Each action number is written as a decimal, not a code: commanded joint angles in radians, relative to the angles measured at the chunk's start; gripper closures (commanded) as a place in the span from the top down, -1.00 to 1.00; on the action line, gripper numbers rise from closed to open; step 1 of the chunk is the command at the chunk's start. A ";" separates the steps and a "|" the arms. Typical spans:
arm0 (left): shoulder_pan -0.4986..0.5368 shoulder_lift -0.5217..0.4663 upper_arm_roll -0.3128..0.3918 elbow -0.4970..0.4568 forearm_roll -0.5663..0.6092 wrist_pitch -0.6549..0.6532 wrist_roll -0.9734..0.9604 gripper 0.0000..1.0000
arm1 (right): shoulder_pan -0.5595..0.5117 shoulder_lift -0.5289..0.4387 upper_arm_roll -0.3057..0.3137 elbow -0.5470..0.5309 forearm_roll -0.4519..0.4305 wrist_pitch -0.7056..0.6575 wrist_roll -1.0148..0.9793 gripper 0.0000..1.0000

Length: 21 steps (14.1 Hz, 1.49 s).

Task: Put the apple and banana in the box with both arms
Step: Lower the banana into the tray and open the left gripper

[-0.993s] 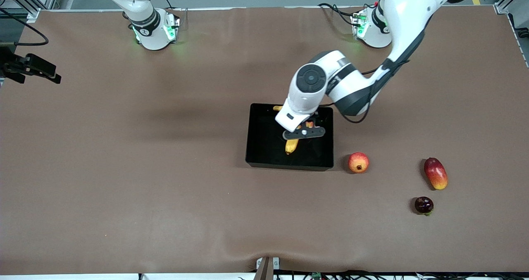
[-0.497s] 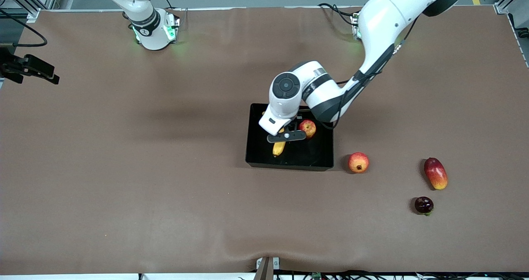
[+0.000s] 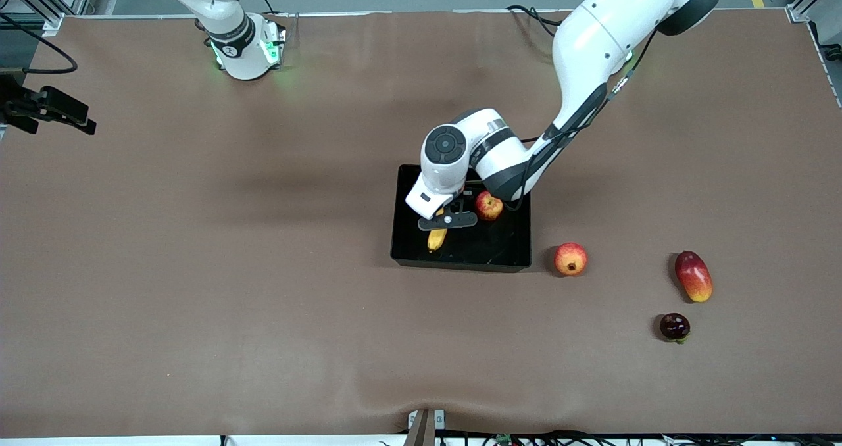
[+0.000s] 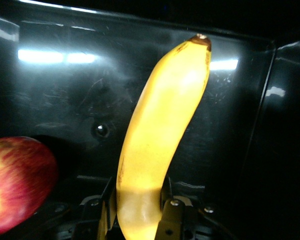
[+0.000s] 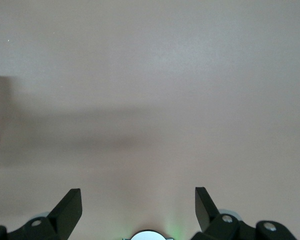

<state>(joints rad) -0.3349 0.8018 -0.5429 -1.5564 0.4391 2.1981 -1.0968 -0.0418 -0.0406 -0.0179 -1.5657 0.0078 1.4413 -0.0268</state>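
The black box (image 3: 506, 252) sits mid-table. The red apple (image 3: 489, 205) lies inside it, toward the left arm's end, and also shows in the left wrist view as the apple (image 4: 17, 182). My left gripper (image 3: 441, 225) hangs low inside the box, shut on the middle of the yellow banana (image 3: 436, 239). In the left wrist view the banana (image 4: 160, 125) stretches away from the left gripper (image 4: 138, 195) over the glossy box floor (image 4: 65, 100). I cannot tell whether the banana touches the floor. My right gripper (image 5: 137, 195) waits open over bare table, holding nothing.
On the table beside the box, toward the left arm's end, lie a red-orange crowned fruit (image 3: 570, 258), a red-yellow mango (image 3: 693, 275) and a small dark purple fruit (image 3: 675, 326). A black bracket (image 3: 46, 107) sticks in at the right arm's end.
The left arm carried the banana across the box toward the right arm's end and lower. The apple, hidden under the wrist before, now shows. The right arm has not moved.
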 commanded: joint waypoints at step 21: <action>0.121 -0.174 0.029 0.108 -0.014 -0.118 0.044 1.00 | 0.019 0.013 0.006 0.024 -0.008 -0.002 0.011 1.00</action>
<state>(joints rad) -0.2430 0.7092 -0.5079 -1.4245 0.4458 2.1369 -1.0774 -0.0269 -0.0362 -0.0124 -1.5639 0.0078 1.4443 -0.0268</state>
